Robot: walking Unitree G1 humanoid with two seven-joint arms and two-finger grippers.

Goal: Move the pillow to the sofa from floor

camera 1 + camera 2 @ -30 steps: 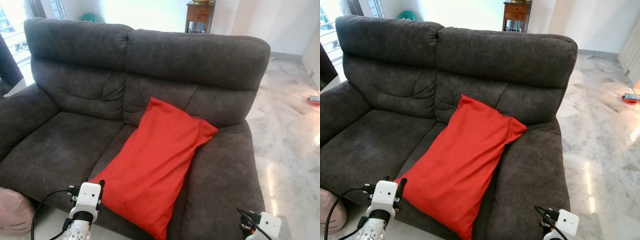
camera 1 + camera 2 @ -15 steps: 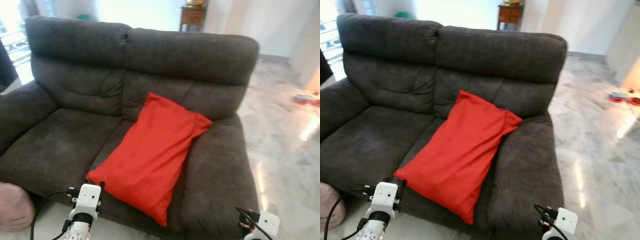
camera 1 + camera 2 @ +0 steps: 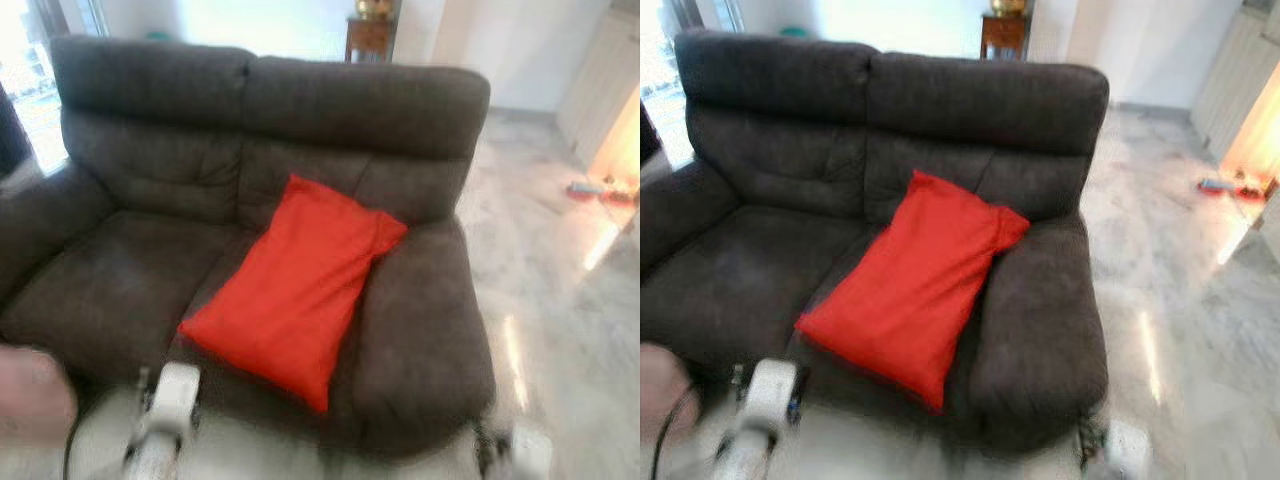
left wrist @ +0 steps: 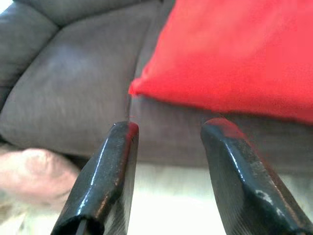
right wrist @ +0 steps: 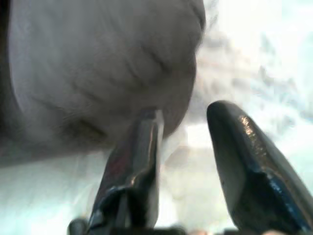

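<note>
Your red pillow point(image 3: 298, 285) lies on the dark grey sofa point(image 3: 140, 270), on the seat cushion at the robot's right. It runs on a slant: its upper corner leans against the backrest toward 1 o'clock, and its lower corner hangs past the front edge of the seat toward 6 o'clock. The cover is a plain bright red with no pattern, smooth over most of its face and slightly puckered near the top corner. It looks soft and a little flattened.

Your left gripper point(image 4: 168, 132) hangs low in front of the sofa, at about 7 o'clock from the pillow, with its two black fingers spread apart and nothing between them. Your right gripper point(image 5: 183, 125) sits low by the sofa's right armrest, about 5 o'clock from the pillow, fingers likewise parted and empty.

A pinkish rounded thing point(image 3: 32, 395), perhaps another cushion though it is blurred, lies on the pale marble floor point(image 3: 560, 300) at 8 o'clock.
</note>
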